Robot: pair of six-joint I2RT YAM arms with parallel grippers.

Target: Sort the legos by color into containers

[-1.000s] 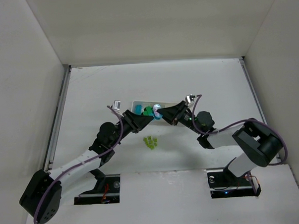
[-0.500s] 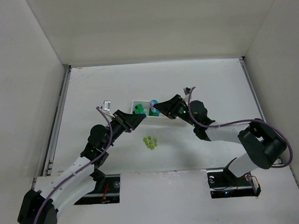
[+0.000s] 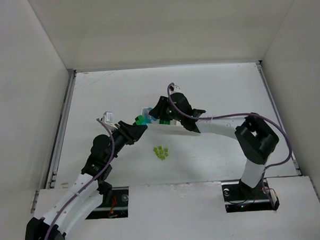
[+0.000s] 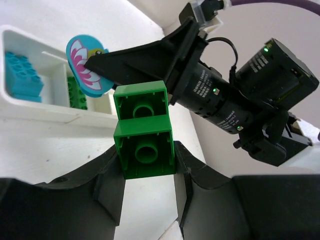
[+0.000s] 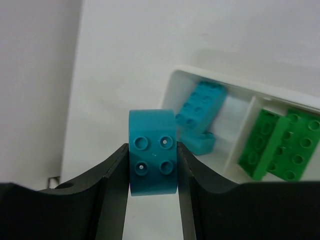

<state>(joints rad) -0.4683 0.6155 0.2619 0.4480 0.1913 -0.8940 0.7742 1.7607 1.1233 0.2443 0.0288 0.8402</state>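
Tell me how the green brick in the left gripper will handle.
The green brick looks rigid: the left gripper pinches it without visible deformation. Its hollow underside suggests it is light. Flat faces mean it should probably slide, not roll.

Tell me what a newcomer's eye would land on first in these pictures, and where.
The two claws nearly meet at the long white plastic tray: the left claw pinches a dark green plastic brick, the right claw a cyan-blue studded plastic brick. A small cluster of pale yellow-green plastic bricks lies on the white table, apart from the tray.
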